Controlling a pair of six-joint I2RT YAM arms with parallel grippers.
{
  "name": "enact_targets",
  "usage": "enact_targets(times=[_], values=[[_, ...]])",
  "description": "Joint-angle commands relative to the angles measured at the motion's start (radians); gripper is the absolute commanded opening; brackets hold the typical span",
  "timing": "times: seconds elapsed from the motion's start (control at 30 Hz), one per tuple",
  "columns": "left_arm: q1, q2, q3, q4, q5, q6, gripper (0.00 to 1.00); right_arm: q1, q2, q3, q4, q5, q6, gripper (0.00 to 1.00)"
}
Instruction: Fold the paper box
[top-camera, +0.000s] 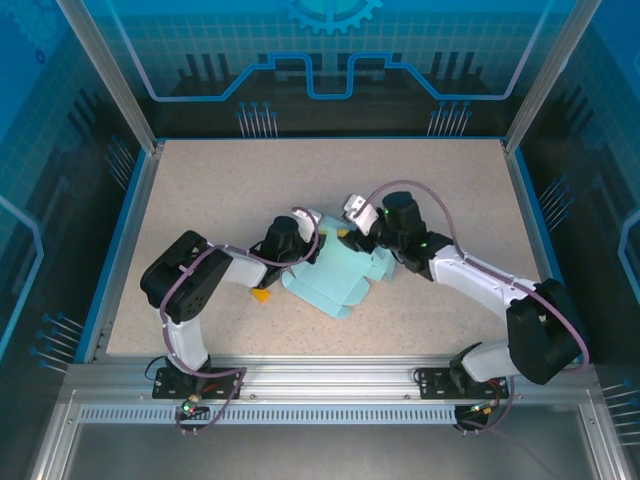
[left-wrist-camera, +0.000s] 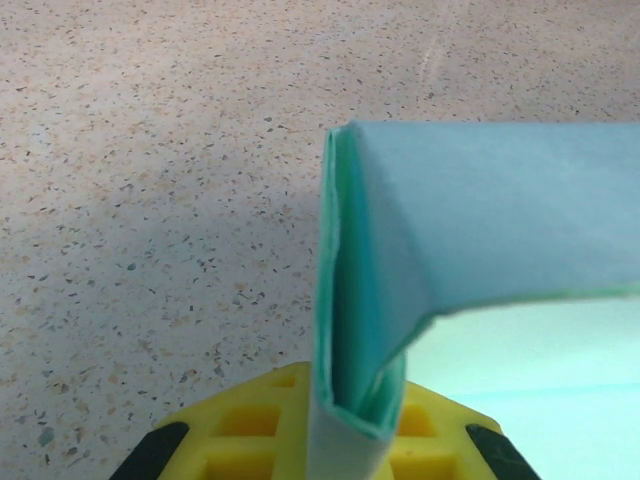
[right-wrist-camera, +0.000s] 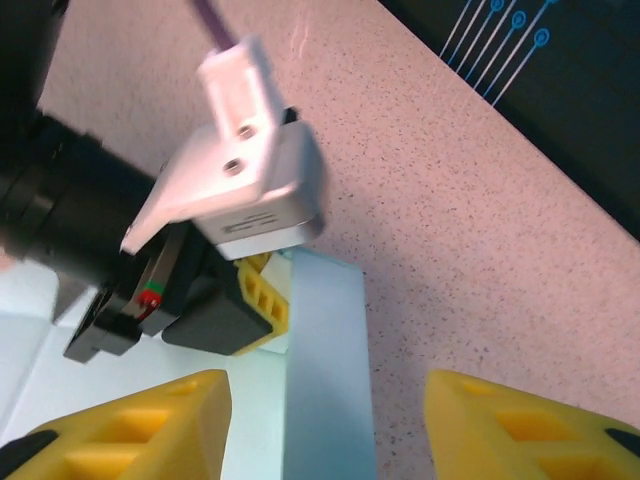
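Note:
The paper box (top-camera: 336, 277) is pale light-blue card, partly folded, lying mid-table between the two arms. My left gripper (top-camera: 312, 243) is at its far-left edge, shut on a doubled, upright flap. In the left wrist view that flap (left-wrist-camera: 360, 300) rises from between the yellow fingers (left-wrist-camera: 250, 430). My right gripper (top-camera: 352, 238) is at the box's far edge, facing the left one. Its yellow fingers (right-wrist-camera: 130, 425) stand open on either side of a raised wall of the paper box (right-wrist-camera: 325, 350) without touching it. The left gripper's fingertip (right-wrist-camera: 262, 296) shows just beyond that wall.
A tiny orange piece (top-camera: 261, 295) lies on the speckled table (top-camera: 200, 190) just left of the box, under the left arm. Blue-edged frame rails border the table. The left wrist's white camera housing (right-wrist-camera: 250, 170) hangs close in front of the right gripper.

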Motion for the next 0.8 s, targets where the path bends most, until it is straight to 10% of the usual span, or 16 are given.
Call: enact_targets(times=[0.0,0.77], values=[[-0.009,0.01,-0.011,0.045,-0.014,0.016,0.06,-0.07,0.032,0.095,-0.041,-0.157,0.188,0.56],[-0.021,0.048,-0.022,0.093,-0.018,0.018,0.08,-0.135,0.515,0.42,-0.239,-0.334,0.489,0.58]])
